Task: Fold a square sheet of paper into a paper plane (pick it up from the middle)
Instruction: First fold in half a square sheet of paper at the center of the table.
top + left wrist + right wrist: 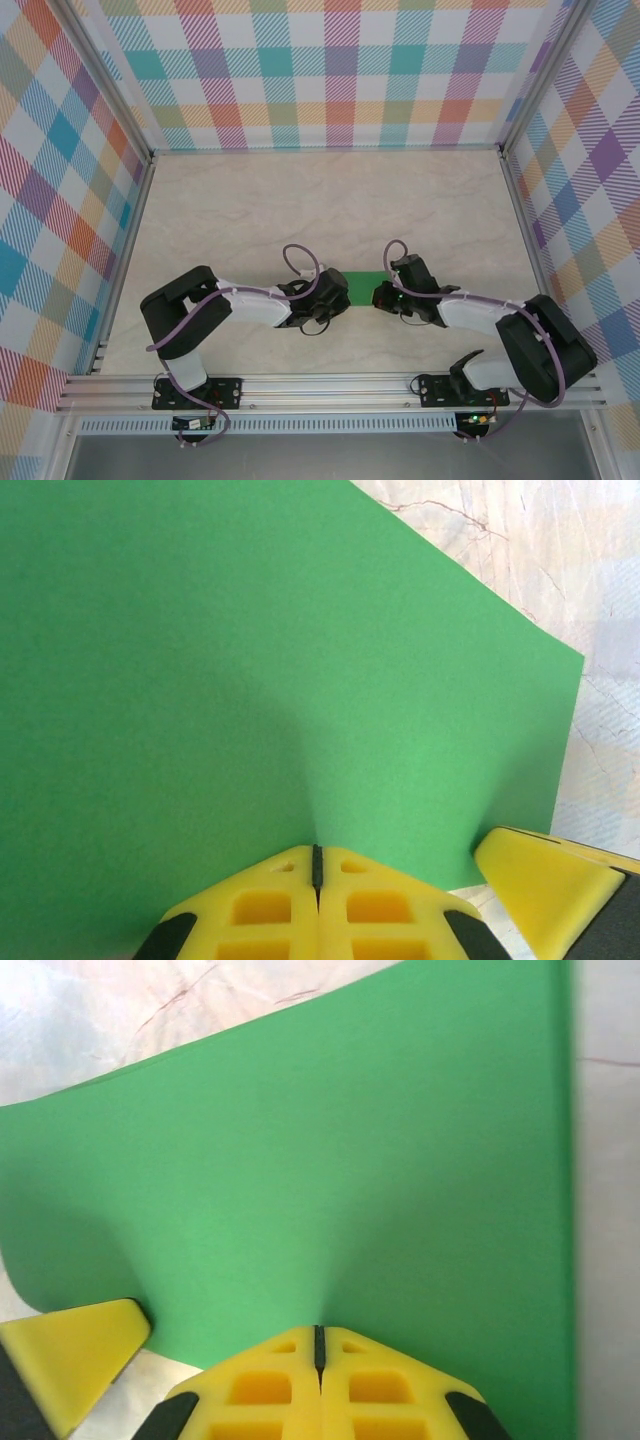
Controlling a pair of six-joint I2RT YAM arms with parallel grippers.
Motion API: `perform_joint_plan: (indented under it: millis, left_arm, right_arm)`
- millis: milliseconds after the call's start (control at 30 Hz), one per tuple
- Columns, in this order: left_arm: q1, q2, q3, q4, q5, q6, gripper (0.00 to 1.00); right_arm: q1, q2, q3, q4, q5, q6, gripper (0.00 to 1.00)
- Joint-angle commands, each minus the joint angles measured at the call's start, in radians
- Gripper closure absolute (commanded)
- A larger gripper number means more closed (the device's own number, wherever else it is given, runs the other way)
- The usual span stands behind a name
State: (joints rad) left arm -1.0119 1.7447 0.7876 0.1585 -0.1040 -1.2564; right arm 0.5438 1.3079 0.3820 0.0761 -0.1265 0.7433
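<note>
The paper (361, 288) is held just above the table (300, 200), near the middle of its near edge. One side is pinched in the closed jaws of the left gripper (317, 865), and the opposite side in the closed jaws of the right gripper (319, 1345).

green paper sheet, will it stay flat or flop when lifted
Probably floppy: the green sheet bows into a soft ridge where the left fingers pinch it. Likely very light, since its edges look paper-thin. It may slide easily on the smooth table.
</note>
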Motion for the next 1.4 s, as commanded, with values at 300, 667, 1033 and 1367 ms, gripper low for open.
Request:
perform_joint_plan:
  millis: [300, 667, 1033, 1367]
  left_arm:
    - [0.084, -0.031, -0.049, -0.288, -0.056, 0.049, 1.0]
    - [0.099, -0.036, -0.061, -0.264, -0.028, 0.057, 1.0]
    - [0.098, -0.018, -0.059, -0.273, -0.029, 0.051, 1.0]
    - [0.099, -0.014, -0.096, -0.266, -0.035, 0.023, 1.0]
  right_arm:
    - [-0.005, 0.222, 0.2, -0.052, -0.172, -0.07, 1.0]
    - [0.069, 0.245, 0.301, -0.042, -0.205, 0.016, 1.0]
    - [0.122, 0.317, 0.275, -0.066, -0.087, 0.038, 1.0]
    - [0.018, 0.248, 0.132, -0.097, -0.026, 0.085, 1.0]
